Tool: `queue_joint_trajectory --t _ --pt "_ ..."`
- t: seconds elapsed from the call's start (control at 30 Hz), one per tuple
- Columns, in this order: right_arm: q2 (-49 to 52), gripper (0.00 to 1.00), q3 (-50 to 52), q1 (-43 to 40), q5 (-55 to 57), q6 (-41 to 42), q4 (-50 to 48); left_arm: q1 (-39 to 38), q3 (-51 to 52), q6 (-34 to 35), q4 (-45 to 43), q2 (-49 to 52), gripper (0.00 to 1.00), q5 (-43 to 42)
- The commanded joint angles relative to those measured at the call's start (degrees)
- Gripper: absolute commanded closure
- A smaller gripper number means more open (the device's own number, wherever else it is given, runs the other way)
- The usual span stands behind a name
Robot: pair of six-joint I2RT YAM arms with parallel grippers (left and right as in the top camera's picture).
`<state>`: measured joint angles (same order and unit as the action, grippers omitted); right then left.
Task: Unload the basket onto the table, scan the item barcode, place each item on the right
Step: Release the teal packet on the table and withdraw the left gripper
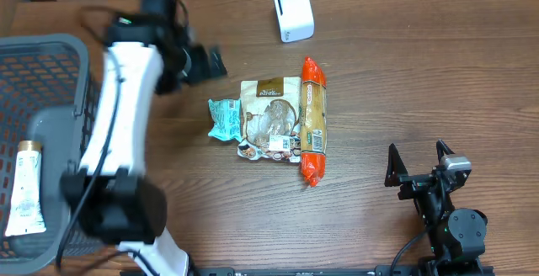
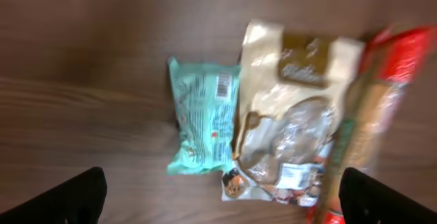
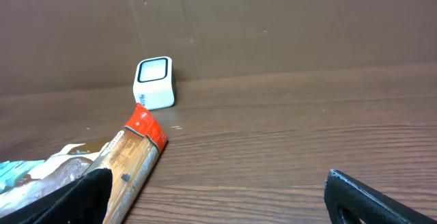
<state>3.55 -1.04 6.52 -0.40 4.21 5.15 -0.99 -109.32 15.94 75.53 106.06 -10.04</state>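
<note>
Three packets lie side by side mid-table: a teal packet [image 1: 224,119] [image 2: 203,123], a beige cookie bag [image 1: 269,118] [image 2: 290,121] and a long red-ended cracker pack [image 1: 313,121] [image 3: 130,157]. The white scanner [image 1: 293,12] [image 3: 155,82] stands at the back. My left gripper [image 1: 206,64] [image 2: 222,203] hovers open above and left of the packets, holding nothing. My right gripper [image 1: 418,163] [image 3: 218,200] rests open at the front right, well clear of the packets and empty.
A grey basket [image 1: 59,53] stands at the left edge with a white tube [image 1: 25,188] lying in it. Bare wood stretches between the cracker pack and my right arm. A cardboard wall [image 3: 273,19] backs the table.
</note>
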Motion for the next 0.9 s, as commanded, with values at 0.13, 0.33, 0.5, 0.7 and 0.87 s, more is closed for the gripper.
queue_joint_trajectory --t 0.13,0.33,0.5,0.7,0.87 --pt "-0.02 0.0 0.55 0.37 0.5 -0.37 -0.31 8.57 -17.86 -1.38 8.52 -11.23 0.0 2.93" --pt "-0.02 0.0 0.55 0.37 0.5 -0.37 -0.31 25.27 -18.34 0.39 15.76 -15.5 0.01 6.69" --pt "-0.02 0.0 0.55 0.39 0.52 -0.37 -0.31 39.1 -14.78 -0.68 17.57 -15.43 0.02 12.31" --pt "-0.02 0.0 0.55 0.37 0.52 -0.37 -0.31 44.04 -1.6 -2.01 12.48 -15.5 0.07 17.68" --pt "-0.02 0.0 0.55 0.39 0.52 -0.37 -0.31 43.74 6.73 -8.39 5.16 -15.85 0.1 19.5"
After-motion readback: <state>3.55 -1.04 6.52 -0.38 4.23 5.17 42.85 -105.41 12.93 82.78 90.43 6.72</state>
